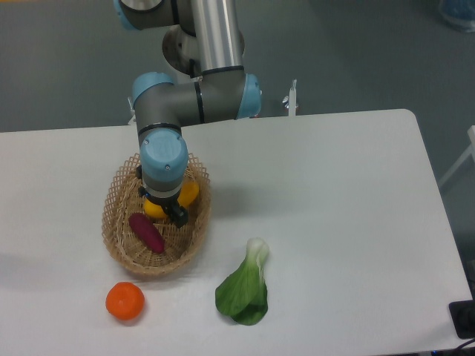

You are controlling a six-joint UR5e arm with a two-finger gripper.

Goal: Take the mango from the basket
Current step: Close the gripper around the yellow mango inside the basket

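Where the basket (122,237) sits at the table's (334,193) left, the mango (187,195) lies inside against its far-right wall, beside a purple vegetable (147,232). The gripper (168,211) reaches down over the mango; its fingers are spread. An orange (125,301) and a leafy green (244,289) lie nearer on the table.

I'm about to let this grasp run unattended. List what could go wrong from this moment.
1. The gripper is down on the mango, but the wrist hides where its fingers would touch it, so whether it has a secure hold cannot be judged; the smooth fruit might slip.
2. The purple vegetable lies right beside the gripper and could get nudged or pinched.
3. The light wicker basket might drag or lift with the arm.
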